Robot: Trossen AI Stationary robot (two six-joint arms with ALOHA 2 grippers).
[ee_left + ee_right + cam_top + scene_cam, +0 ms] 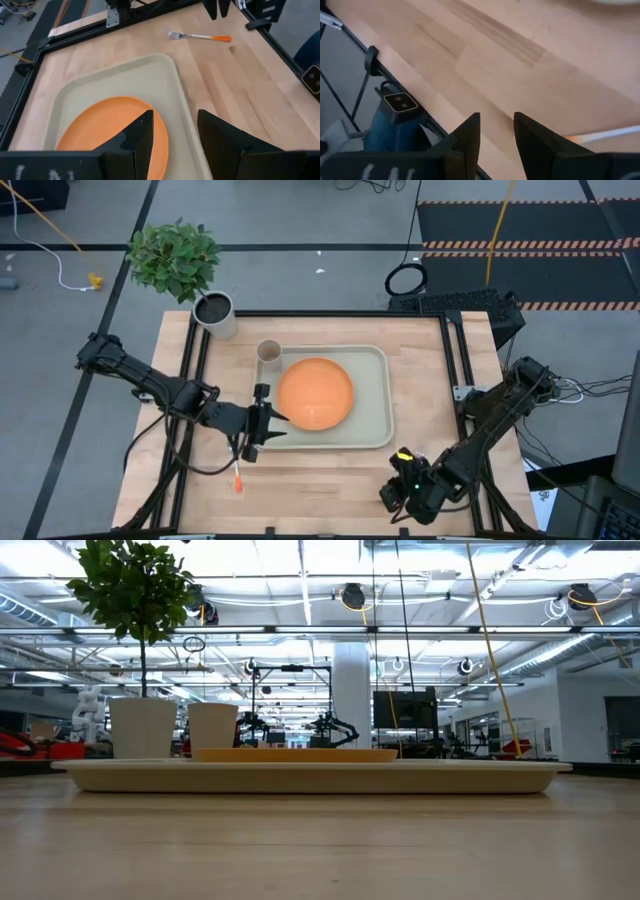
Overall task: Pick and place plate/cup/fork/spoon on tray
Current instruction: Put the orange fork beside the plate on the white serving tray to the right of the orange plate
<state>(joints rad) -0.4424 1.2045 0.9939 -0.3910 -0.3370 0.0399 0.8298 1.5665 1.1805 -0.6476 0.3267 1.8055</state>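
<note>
The orange plate (315, 393) lies flat in the middle of the tray (375, 360) at the centre of the high view, with the cup (269, 353) standing in the tray's upper-left corner, so the bulky pieces look settled while cutlery remains on the bare wood: an orange-handled utensil (238, 478) lies below and left of the tray, and the fork (199, 36) shows near the top of the left wrist view. The left gripper (262, 423) hovers at the tray's left rim with fingers spread apart and empty, likely just clear of the plate. The right gripper (406, 489) is moving at lower right, fingers slightly parted, holding nothing.
</note>
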